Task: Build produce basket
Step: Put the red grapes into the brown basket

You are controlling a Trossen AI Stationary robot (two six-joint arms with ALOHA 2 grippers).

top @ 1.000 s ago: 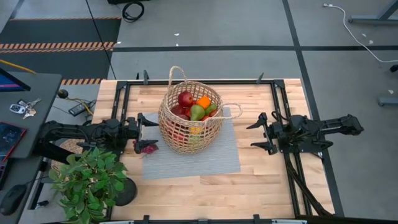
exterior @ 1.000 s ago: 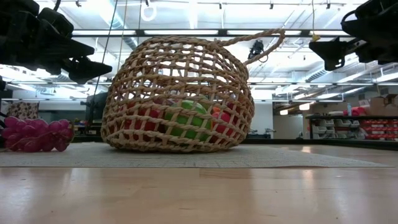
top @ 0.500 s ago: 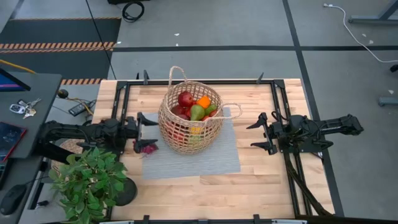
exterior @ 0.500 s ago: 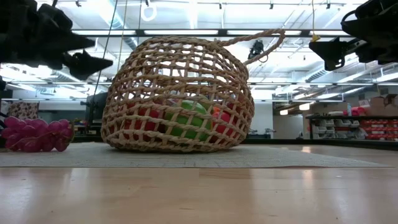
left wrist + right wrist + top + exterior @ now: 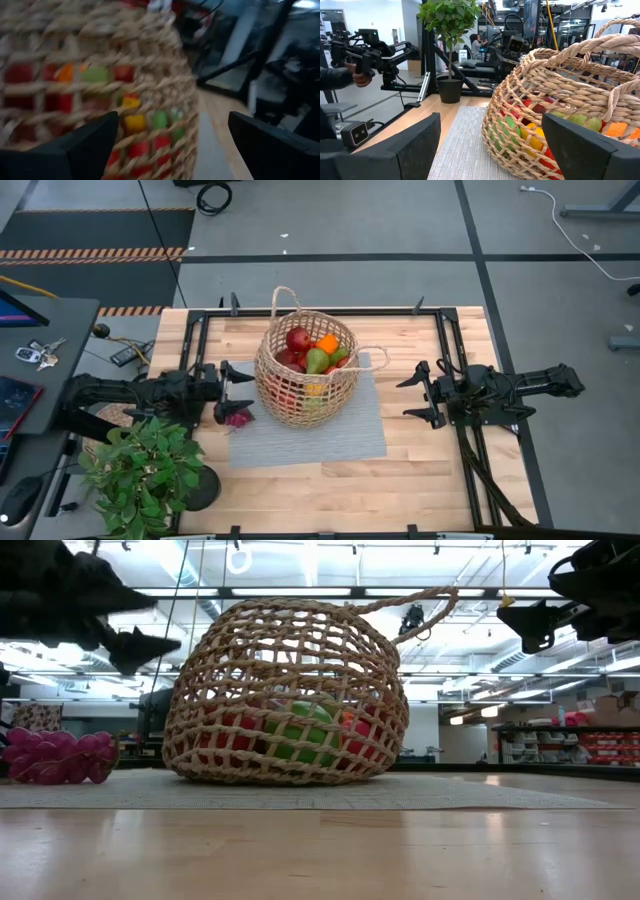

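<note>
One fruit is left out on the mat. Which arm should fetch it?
Left. Its open tool hovers right beside the grapes left of the basket; the right tool waits across the basket.

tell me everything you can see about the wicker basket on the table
The round tan woven wicker basket has an open lattice weave and two thin loop handles. It stands upright on a grey ribbed mat on the wooden table, between the two open grippers, neither touching it. It is filled with toy produce: red apples, a green pear, orange and yellow pieces. A dark-red grape bunch lies outside, beside its left.
</note>
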